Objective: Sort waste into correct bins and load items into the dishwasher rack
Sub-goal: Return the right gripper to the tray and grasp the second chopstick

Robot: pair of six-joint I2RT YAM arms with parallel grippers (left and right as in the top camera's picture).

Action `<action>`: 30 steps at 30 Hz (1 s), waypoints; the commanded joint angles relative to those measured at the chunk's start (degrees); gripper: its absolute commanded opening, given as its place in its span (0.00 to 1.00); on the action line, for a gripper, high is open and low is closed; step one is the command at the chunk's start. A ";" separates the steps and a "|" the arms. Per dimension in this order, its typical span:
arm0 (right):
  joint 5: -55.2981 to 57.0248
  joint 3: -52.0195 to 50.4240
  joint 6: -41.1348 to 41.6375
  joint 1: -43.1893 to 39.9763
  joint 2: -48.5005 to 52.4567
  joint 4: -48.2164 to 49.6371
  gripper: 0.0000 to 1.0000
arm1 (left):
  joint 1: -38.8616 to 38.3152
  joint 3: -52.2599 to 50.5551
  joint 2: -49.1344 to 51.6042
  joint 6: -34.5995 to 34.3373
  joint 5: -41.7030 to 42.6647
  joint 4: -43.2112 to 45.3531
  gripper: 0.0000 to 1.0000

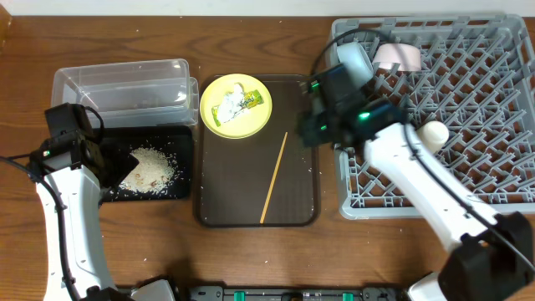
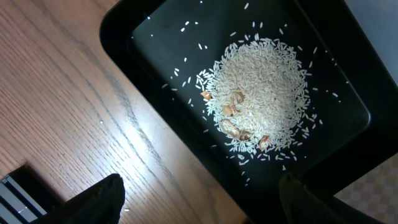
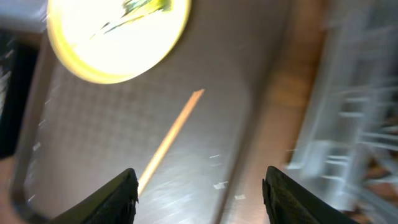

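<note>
the overhead view takes in the dishwasher rack (image 1: 493, 92) at right, the brown serving tray (image 1: 234, 192) beside it holding the yellow plate (image 1: 216, 113) with the wrapper (image 1: 236, 104) on it and 1 chopstick (image 1: 274, 177), and the clear tub (image 1: 117, 84) behind the black tray (image 1: 180, 142). the left wrist view shows brownish bits (image 2: 229, 110) among the rice (image 2: 267, 81) heaped in that black tray, the left jaws apart and empty over its edge. the blurred right wrist view shows the right jaws apart, empty, above the brown serving tray.

A rice heap (image 2: 264, 87) with a few brownish bits (image 2: 231, 111) lies inside the black tray (image 2: 161, 56).
</note>
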 commanded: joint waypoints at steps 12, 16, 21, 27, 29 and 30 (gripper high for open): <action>0.07 0.66 15.23 12.48 18.08 -0.46 0.64 | 0.17 0.15 -0.63 -0.92 -0.26 -0.15 0.82; 0.59 0.66 16.20 13.31 21.77 -0.57 0.61 | 0.20 0.15 -0.63 -0.92 -0.26 -0.15 0.82; 2.29 0.66 17.57 13.03 22.88 -1.66 0.27 | 0.20 0.15 -0.63 -0.92 -0.26 -0.15 0.82; 3.61 0.76 17.64 10.27 21.31 -1.73 0.01 | 0.20 0.15 -0.63 -0.92 -0.26 -0.15 0.82; 3.61 0.79 17.33 8.83 20.11 -1.68 0.01 | 0.20 0.15 -0.63 -0.92 -0.26 -0.15 0.82; 3.58 0.81 16.63 8.15 19.32 -1.70 0.01 | 0.20 0.15 -0.63 -0.92 -0.26 -0.15 0.82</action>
